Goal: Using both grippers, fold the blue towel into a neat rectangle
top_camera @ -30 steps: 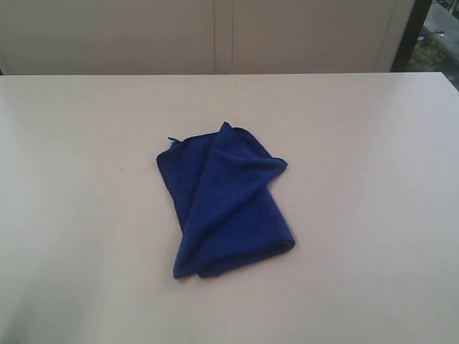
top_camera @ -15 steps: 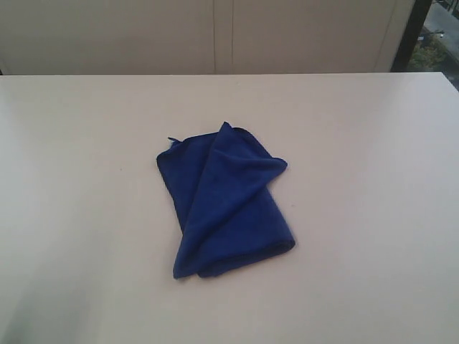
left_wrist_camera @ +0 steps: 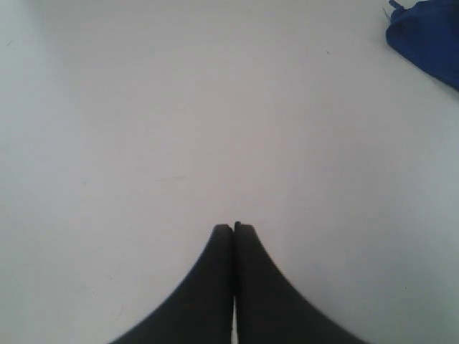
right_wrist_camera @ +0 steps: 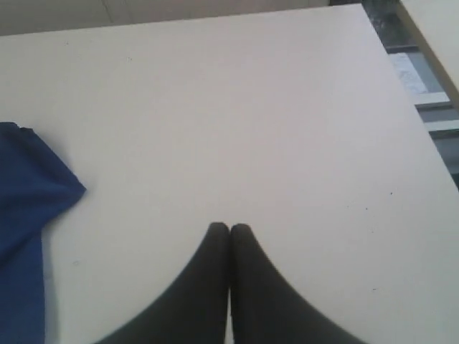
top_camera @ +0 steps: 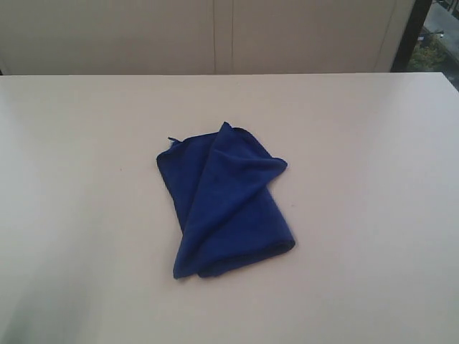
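- Plainly, nothing has shifted over the last second: the blue towel (top_camera: 226, 204) keeps the same outline and spot, and no arm has entered the exterior view.
- The towel lies near the middle of the table (top_camera: 373, 143), well clear of every edge, in a loose, crooked fold. Its upper layer sits skewed across the lower one, with a point jutting toward the right edge.
- A small thread loop (top_camera: 172, 140) shows at its far-left corner.
- The left gripper (left_wrist_camera: 233, 228) hangs over bare table, jaws pressed together and holding nothing. Only a corner of the towel shows in its wrist view, well apart from the tips.
- The right gripper (right_wrist_camera: 229, 227) is likewise closed and empty, with the towel off to one side.
- Judgement: no folding is under way. Both jaws must part and reach 2 corners before the skewed layers can be squared.
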Robot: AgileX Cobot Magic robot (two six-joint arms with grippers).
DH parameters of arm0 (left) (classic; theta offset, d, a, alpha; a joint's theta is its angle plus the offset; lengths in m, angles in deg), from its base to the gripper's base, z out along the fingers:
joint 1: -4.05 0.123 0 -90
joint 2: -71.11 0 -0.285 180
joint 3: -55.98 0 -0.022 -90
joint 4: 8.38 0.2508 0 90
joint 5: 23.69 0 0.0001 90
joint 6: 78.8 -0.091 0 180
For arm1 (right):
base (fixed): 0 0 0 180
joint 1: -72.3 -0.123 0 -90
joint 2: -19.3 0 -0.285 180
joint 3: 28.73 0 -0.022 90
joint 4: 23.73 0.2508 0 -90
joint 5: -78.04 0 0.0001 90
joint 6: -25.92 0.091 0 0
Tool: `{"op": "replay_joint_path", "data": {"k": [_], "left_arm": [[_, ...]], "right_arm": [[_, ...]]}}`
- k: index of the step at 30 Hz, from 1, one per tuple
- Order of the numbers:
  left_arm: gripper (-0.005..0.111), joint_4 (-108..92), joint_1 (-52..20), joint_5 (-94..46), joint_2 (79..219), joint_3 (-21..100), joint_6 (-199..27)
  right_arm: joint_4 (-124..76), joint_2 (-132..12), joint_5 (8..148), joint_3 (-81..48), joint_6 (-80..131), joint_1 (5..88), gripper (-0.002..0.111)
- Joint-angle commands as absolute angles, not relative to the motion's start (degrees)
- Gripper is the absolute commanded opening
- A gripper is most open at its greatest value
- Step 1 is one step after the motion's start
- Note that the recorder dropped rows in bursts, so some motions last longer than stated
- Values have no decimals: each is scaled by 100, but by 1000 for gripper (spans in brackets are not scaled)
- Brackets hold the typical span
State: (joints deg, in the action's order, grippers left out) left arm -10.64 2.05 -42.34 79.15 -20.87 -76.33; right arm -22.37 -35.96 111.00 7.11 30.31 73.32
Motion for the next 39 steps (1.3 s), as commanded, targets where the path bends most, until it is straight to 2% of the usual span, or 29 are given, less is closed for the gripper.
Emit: {"op": "replay_joint_path", "data": {"k": [1, 10, 24, 32, 39], "left_arm": [[0, -1092, 167, -4296, 7890, -2123, -7614], [0, -1092, 167, -4296, 7890, -2123, -7614], [0, -1092, 167, -4296, 7890, -2123, -7614], [0, -1092, 167, -4296, 7890, -2123, -7614], [0, -1092, 167, -4296, 7890, -2123, -7614]], "right_arm": [[-1987, -4169, 11393, 244, 3064, 7350, 0], [-1182, -5132, 11600, -228, 2805, 7088, 0], [-1156, -6809, 11764, -1441, 2890, 5405, 0], [-1156, -8925, 11786, -3143, 3363, 3858, 0], [-1124, -10368, 11716, -4573, 3961, 3404, 0]]}}
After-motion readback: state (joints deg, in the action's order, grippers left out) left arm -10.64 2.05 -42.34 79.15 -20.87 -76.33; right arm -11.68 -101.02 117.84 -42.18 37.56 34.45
